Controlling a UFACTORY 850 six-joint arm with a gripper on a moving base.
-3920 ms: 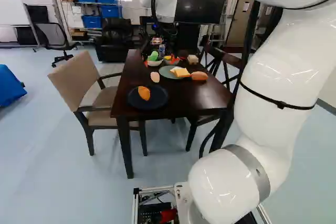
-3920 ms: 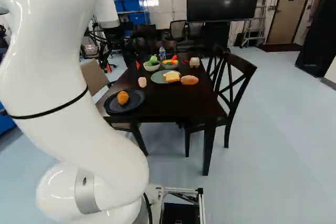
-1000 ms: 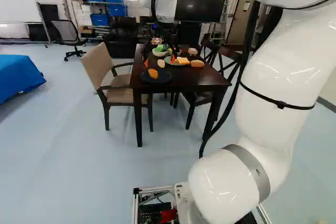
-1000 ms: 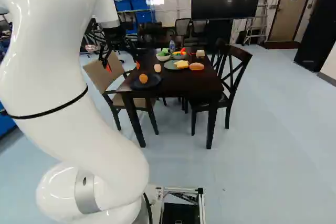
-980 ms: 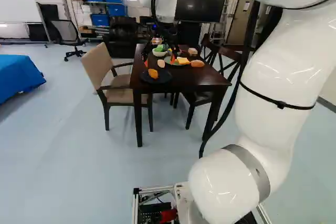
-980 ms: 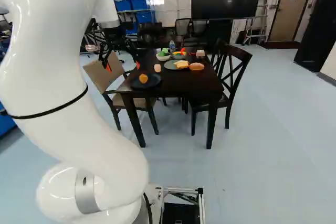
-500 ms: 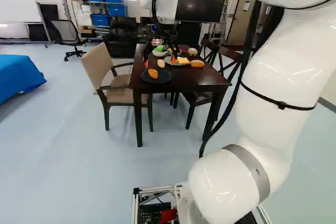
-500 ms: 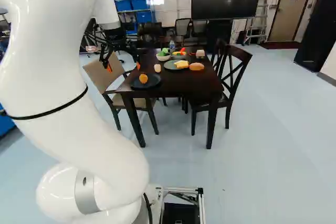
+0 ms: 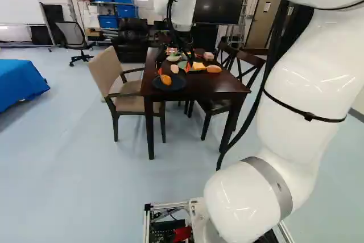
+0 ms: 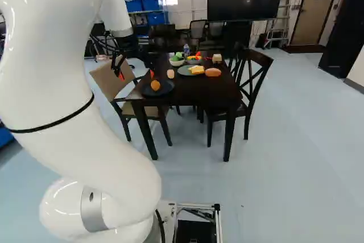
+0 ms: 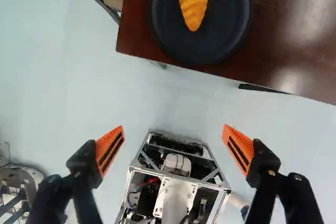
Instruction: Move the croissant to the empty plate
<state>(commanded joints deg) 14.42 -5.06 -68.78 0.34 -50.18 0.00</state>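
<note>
The golden-orange, ridged, spindle-shaped croissant (image 11: 193, 1) lies on a round black plate (image 11: 226, 35), ahead of the black two-fingered pincer (image 11: 174, 129) and well apart from it. The pincer stands wide apart, nothing between its orange pads (image 11: 110, 149); the next move would seem to be a reach forward, then down over the croissant. The likeliest trouble is stopping short: the fingertips would then come down on the near rim and tip or drag the black plate, or strike the near edge of the dark brown wooden table (image 10: 193, 95). The croissant's tapered, rounded shape could make it roll or slip out if the pads meet it off-centre or near an end, though its length points roughly away from the pincer, so a squeeze across its middle looks feasible. Placing could also go wrong: the round green plate (image 10: 183, 70) holds yellow-topped bread (image 10: 197, 70), and I cannot make out an empty plate, so a wrong target is a real risk. As for pose, the thick white arm (image 9: 301, 95) arches up and forward, its wrist bent so that the pincer points downward, with the metal-framed moving base (image 11: 163, 187) visible below, between the fingers.
</note>
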